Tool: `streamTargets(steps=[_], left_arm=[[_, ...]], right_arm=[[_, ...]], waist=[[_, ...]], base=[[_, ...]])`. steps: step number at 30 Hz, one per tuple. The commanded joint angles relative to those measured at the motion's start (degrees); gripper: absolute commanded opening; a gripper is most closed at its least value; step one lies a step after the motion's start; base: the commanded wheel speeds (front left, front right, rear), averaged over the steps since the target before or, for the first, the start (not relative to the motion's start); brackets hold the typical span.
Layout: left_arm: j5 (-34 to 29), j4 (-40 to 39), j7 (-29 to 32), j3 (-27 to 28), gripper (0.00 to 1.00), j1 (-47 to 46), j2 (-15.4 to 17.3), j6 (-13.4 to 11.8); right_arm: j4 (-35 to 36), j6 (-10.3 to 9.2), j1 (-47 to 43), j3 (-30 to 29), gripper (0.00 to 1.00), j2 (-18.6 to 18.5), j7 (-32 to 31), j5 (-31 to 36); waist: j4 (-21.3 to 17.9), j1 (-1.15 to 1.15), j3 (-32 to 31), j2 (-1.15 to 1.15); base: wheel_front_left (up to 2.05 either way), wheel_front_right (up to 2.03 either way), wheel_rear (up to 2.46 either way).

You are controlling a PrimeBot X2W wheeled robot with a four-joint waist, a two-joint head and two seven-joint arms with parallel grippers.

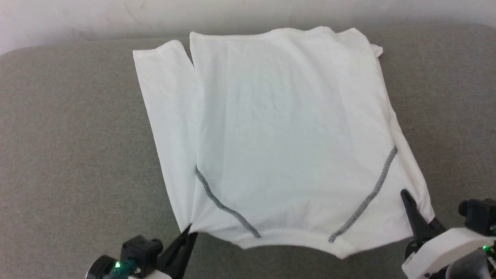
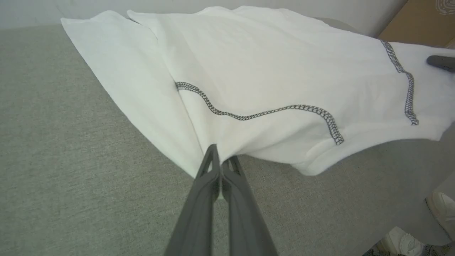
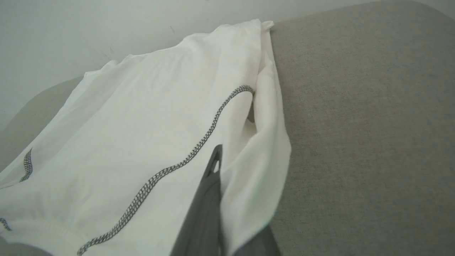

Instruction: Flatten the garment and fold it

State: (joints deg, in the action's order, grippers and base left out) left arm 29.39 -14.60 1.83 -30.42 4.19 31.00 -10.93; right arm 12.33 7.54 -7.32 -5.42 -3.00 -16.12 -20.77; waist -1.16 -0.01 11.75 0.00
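white garment (image 1: 286, 128) lies spread on a grey upholstered surface (image 1: 77, 135), far edge near the pale wall (image 1: 77, 15), one long panel folded out along its left side. dark grey zigzag stitching (image 1: 226, 209) runs in two slanted lines across the near part of the garment, both ending at the ribbed near hem. no writing can be read on it. left gripper (image 1: 189, 232) comes in low at the garment's near left corner, fingers pressed together on the cloth – fabric bunches into pleats right at the tips (image 2: 213, 153). right gripper (image 1: 407, 197) sits at the garment's near right corner, angled up and inward; one dark finger (image 3: 215, 160) lies on top of the cloth, the other is under the side fold, so it's clamped on the fabric too. btwn the two grips the near hem hangs slightly off the surface w/ a shadow under it. in the left wrist view, beyond the garment's right side – a pale shoe (image 2: 440, 209) on the floor and a brown cardboard edge (image 2: 419, 21).
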Motion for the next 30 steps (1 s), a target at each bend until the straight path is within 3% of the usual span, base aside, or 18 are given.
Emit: streamTargets(steps=[1,17,30], left_arm=[[0.5,0.4,0.5,-0.4,0.0,1.0,0.4,0.4],[2.8,3.1,6.7,-4.5,0.0,4.3,1.1,1.4],[2.9,10.5,7.7,-6.6,0.0,-1.4,-1.2,4.6]], right_arm=[[-0.3,-0.05,-0.9,0.0,0.0,0.1,-0.2,-0.2],[-2.7,-0.05,-8.8,-0.3,0.0,0.1,-7.8,1.5],[-7.2,-0.05,-5.3,0.7,0.0,0.1,-6.7,4.4]], waist=[[-0.1,0.01,-1.0,0.0],[-0.4,0.01,-2.6,0.0],[0.3,0.01,-2.2,0.0]], base=[[0.0,0.0,0.0],[0.0,0.0,0.0],[0.0,0.0,0.0]])
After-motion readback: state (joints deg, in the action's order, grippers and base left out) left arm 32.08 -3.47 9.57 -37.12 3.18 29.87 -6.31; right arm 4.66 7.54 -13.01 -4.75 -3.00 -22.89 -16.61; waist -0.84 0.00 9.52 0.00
